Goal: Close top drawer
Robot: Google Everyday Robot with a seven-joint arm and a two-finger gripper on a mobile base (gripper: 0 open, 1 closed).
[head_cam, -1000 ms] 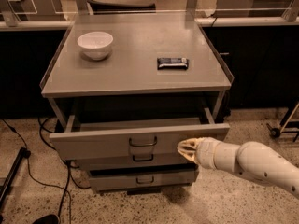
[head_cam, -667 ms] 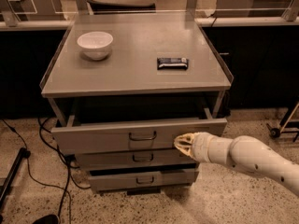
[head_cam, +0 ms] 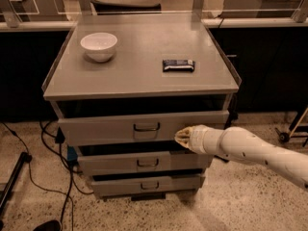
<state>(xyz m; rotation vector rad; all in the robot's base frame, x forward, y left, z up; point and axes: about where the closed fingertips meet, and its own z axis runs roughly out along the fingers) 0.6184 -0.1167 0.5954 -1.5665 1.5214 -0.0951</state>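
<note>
The top drawer [head_cam: 106, 129] is a wide grey drawer under the cabinet top, with a small dark loop handle [head_cam: 146, 127] at its centre. It stands a little way out from the cabinet, with a dark gap above its front panel. My gripper [head_cam: 182, 136] is at the end of a white arm coming in from the right. Its tip is against the drawer's front panel, just right of the handle.
A white bowl [head_cam: 98, 46] and a dark snack bar [head_cam: 178, 65] lie on the cabinet top [head_cam: 139, 76]. Two narrower drawers [head_cam: 144, 163] sit below, slightly out. Cables run on the floor at left [head_cam: 29, 167]. A wheeled stand is at far right [head_cam: 293, 129].
The top drawer has slid back into the cabinet, from well open to only slightly out. My gripper has moved with it, toward the cabinet, staying against the front panel.
</note>
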